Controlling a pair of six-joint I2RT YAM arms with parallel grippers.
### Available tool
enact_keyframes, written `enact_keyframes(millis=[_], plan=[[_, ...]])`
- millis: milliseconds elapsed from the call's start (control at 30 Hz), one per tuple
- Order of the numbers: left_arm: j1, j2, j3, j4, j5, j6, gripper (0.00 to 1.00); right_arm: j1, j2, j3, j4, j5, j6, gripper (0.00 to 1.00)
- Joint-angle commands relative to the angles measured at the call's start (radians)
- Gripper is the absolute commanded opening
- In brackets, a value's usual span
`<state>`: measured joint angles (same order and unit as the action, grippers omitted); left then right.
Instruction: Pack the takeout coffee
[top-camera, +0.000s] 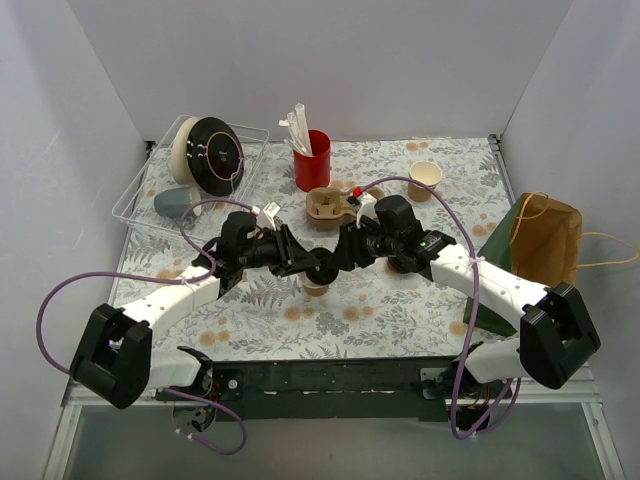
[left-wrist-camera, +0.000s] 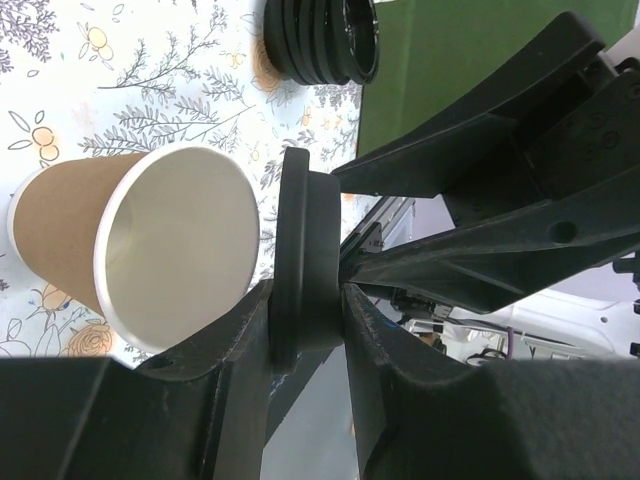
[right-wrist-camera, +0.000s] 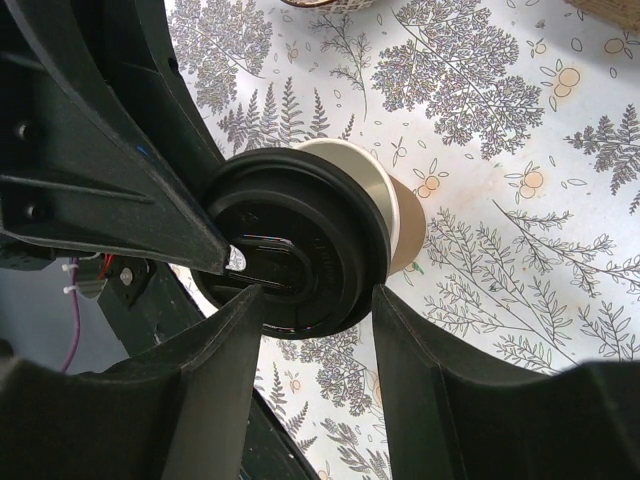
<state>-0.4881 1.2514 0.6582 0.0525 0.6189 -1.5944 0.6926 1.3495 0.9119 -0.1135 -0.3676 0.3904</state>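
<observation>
The takeout coffee's brown kraft cup (top-camera: 316, 288) stands lidless on the patterned cloth at mid-table, its white inside showing in the left wrist view (left-wrist-camera: 130, 250). My left gripper (top-camera: 312, 264) is shut on the round black lid (left-wrist-camera: 305, 250), pinching its rim edge-on right beside the cup's mouth (left-wrist-camera: 305, 305). In the right wrist view the lid (right-wrist-camera: 290, 240) hangs over the cup (right-wrist-camera: 405, 230), offset, with part of the white rim showing. My right gripper (top-camera: 338, 258) is open, its fingers apart on either side of the lid's near edge (right-wrist-camera: 315, 300).
A clear tray (top-camera: 135, 195) at back left holds plates and a grey-blue mug (top-camera: 172, 202). A red cup with straws (top-camera: 312, 160), a pulp cup carrier (top-camera: 330, 205) and a tan lidless cup (top-camera: 425, 180) stand behind. A brown paper bag (top-camera: 545, 240) stands right. A stack of black lids (left-wrist-camera: 320, 40) lies nearby.
</observation>
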Motion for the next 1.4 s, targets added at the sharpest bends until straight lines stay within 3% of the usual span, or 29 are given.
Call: enact_keyframes(millis=[0,400,700,1100,1367], plan=[[-0.006,-0.006,-0.017,0.004,-0.015,0.005,0.18,0.004,0.002,-0.002,0.023,0.001,0.007,0.55],[-0.004,0.016,0.03,-0.075,-0.07,0.07,0.19,0.004,0.028,-0.005,0.021,-0.001,-0.001,0.53],[-0.006,0.02,0.04,-0.1,-0.088,0.086,0.26,0.005,0.051,-0.002,0.021,-0.005,-0.002,0.52],[-0.006,-0.017,0.08,-0.189,-0.168,0.131,0.54,0.025,0.082,0.015,0.015,0.012,-0.008,0.5],[-0.006,-0.049,0.126,-0.276,-0.214,0.166,0.66,0.031,0.096,0.027,-0.005,0.032,-0.013,0.5]])
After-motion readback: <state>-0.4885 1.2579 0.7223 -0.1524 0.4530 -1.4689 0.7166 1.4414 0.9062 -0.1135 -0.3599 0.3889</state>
